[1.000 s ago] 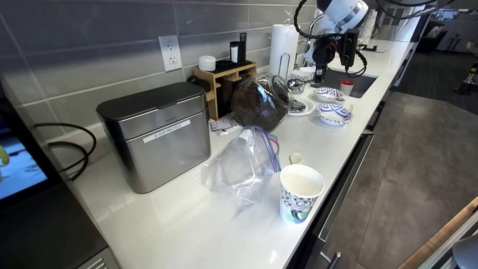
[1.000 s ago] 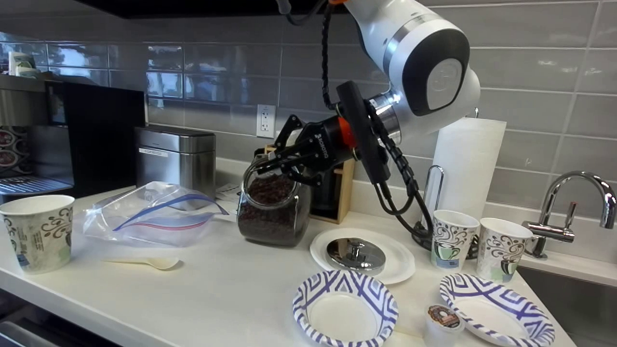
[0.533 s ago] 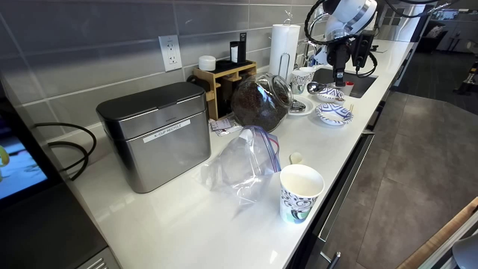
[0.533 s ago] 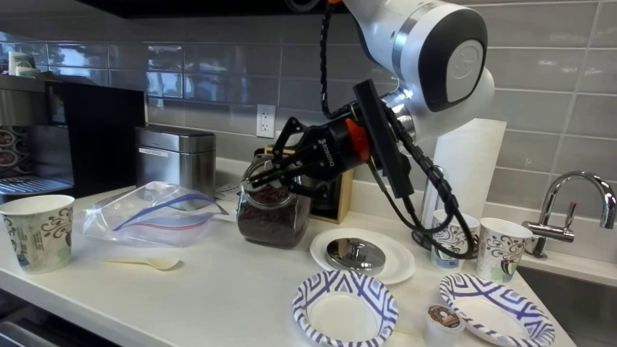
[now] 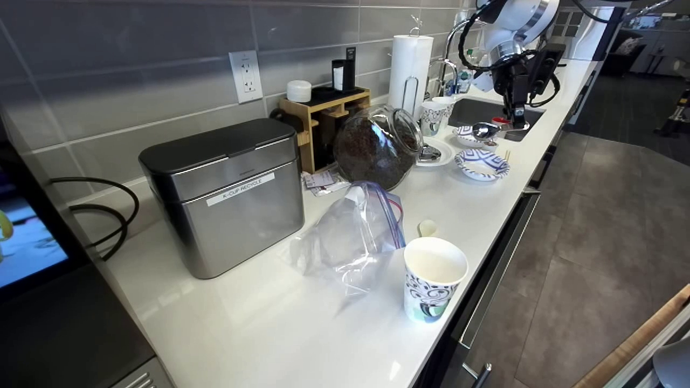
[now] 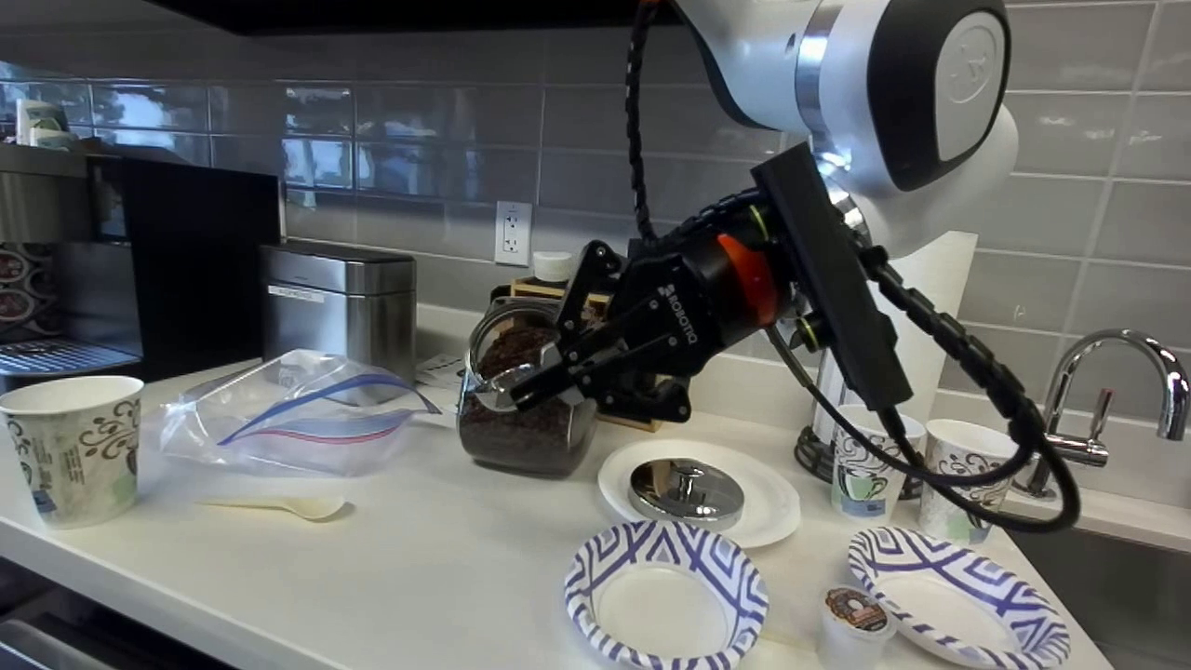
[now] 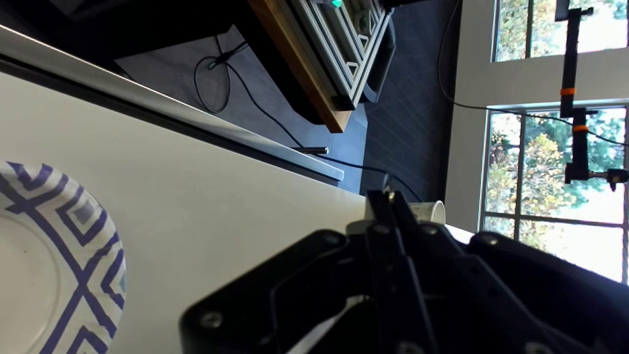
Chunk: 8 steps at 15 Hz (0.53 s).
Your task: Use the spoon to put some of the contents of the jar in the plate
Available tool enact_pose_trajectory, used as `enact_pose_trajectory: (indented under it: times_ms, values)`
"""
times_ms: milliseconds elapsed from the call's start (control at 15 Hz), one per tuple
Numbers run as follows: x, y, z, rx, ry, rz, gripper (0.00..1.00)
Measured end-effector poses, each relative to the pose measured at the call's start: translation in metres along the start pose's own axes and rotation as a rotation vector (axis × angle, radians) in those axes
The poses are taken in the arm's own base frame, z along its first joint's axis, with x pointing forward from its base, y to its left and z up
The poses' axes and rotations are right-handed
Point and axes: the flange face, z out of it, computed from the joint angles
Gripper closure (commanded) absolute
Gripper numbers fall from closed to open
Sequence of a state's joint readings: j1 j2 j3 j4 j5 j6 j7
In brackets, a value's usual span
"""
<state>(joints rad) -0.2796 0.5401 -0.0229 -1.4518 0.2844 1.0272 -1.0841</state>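
metal spoon (image 5: pixel 485 130) gripped by its handle — up above the counter (image 6: pixel 400 577), toward the front edge
smooth, stiff, likely light but slippery; best taken far back on the handle, where the gripper (image 7: pixel 385 194) pinches it with closed jaws; whether it carries a load cannot be told; farther from that edge, a glass jar (image 6: pixel 572 433) holds dark grounds (image 6: pixel 512 352), mouth slanting frontward; a metal lid (image 6: pixel 687 493) lies on a white plate (image 6: pixel 772 498); a patterned plate (image 7: pixel 24 287) near the front edge shows — in the wrist view — a dark speck (image 7: pixel 25 251)
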Motion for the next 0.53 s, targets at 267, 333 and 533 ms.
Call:
enact_pose_trajectory:
  times_ms: [267,333,533]
  values:
    - [0.0016,-0.0001,0.0007,0.000,-0.002,-0.001,0.99]
    - [0.0018,-0.0002,0.0007,0.000,-0.003,-0.001,0.99]
    - [-0.0006,0.0022,-0.0023,-0.024,-0.007,0.002,0.99]
